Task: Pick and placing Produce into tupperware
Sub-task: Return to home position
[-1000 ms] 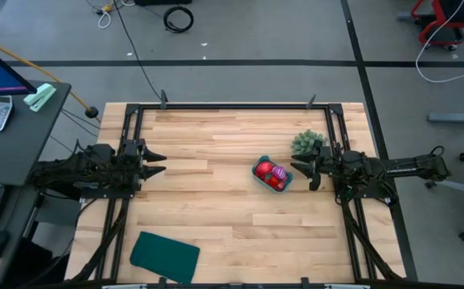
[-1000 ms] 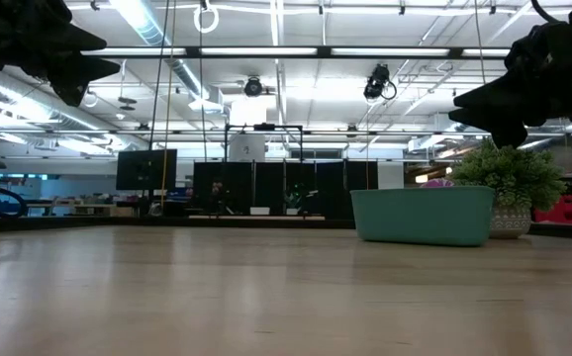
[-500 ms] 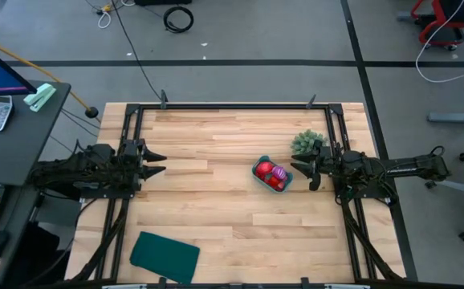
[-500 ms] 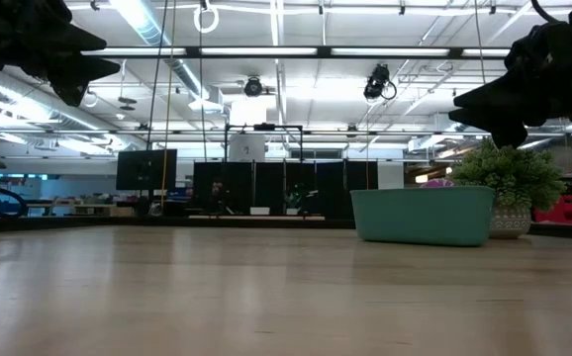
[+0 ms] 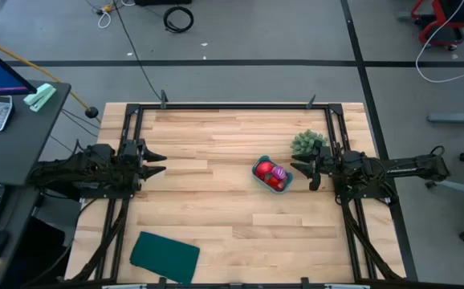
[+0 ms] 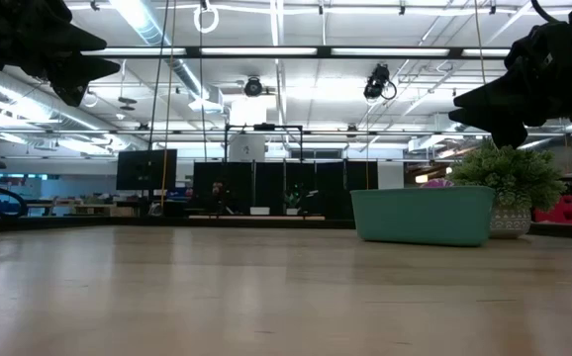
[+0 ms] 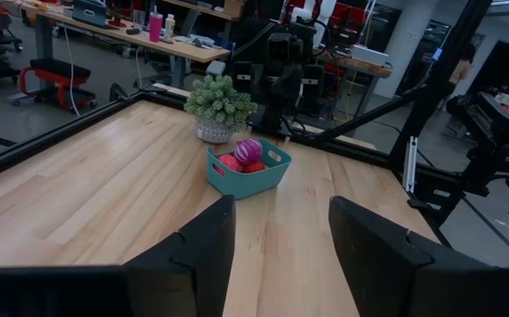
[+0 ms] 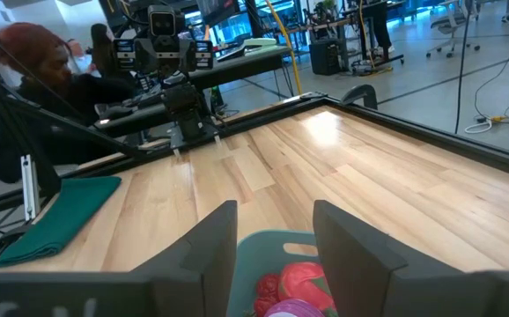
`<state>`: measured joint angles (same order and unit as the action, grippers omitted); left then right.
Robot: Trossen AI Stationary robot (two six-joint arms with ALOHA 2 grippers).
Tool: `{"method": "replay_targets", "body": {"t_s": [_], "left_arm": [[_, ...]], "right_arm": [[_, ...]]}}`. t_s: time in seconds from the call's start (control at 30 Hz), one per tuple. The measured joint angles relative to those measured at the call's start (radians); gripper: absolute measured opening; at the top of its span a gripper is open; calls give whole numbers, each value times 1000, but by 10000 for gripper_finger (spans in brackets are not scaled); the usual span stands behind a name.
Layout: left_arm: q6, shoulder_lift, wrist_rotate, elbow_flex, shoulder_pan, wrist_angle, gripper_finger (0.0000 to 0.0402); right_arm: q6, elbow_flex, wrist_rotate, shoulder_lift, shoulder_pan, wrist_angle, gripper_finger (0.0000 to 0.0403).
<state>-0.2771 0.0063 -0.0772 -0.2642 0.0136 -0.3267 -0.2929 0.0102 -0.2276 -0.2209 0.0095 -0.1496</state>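
Observation:
The teal tupperware (image 5: 272,176) stands on the table right of centre, also in the low view (image 6: 423,215) and the left wrist view (image 7: 247,170). Red fruits (image 5: 266,171) and the purple-and-pink striped ball (image 5: 278,172) lie inside it; the ball (image 7: 248,151) tops the pile. My right gripper (image 5: 303,173) hovers open just right of the tub, above table level. My left gripper (image 5: 158,163) waits open at the table's left side, raised, with its fingers (image 7: 203,246) pointing toward the tub.
A green spiky potted clump (image 5: 307,144) stands on the table just beyond the tub, close to my right gripper. A flat dark teal sheet (image 5: 164,256) lies near the table's near-left corner. A person (image 8: 34,53) sits beyond the table's left side.

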Motion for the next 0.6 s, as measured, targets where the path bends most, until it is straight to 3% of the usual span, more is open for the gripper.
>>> {"method": "replay_targets", "body": {"t_s": [0.6], "left_arm": [[0, 0, 0, 0, 0, 0, 196]], "right_arm": [[0, 0, 0, 0, 0, 0, 159]]}}
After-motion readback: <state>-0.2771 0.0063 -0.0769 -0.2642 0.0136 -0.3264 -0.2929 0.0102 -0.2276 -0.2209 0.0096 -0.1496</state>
